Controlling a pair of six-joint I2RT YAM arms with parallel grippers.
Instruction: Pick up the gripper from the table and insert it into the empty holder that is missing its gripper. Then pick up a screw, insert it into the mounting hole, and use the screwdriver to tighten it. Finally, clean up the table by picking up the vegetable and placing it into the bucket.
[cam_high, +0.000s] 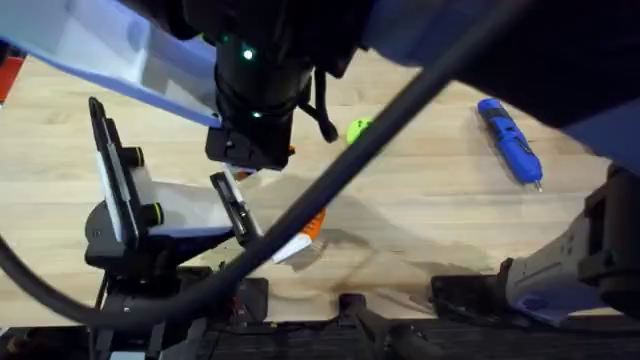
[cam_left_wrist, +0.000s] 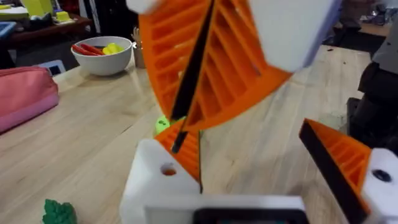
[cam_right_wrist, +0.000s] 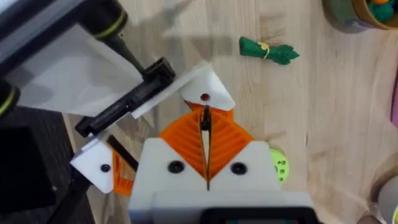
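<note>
Insertion under way: my right claw (cam_right_wrist: 205, 134), pads closed on a small dark screw, brings it to the mounting hole on my left claw (cam_left_wrist: 239, 146), which stands wide open and holds nothing. I judge the wedge already seated. Tightening and clean-up are left: the screwdriver (cam_high: 510, 140) lies far right on the worktop (cam_high: 420, 210), and the vegetable (cam_right_wrist: 268, 50) lies apart from the bucket (cam_right_wrist: 345, 15). The left wrist view gives me the screw beside the mounting hole (cam_left_wrist: 168, 169); the overhead view hides that contact under the arm but places the screwdriver.
</note>
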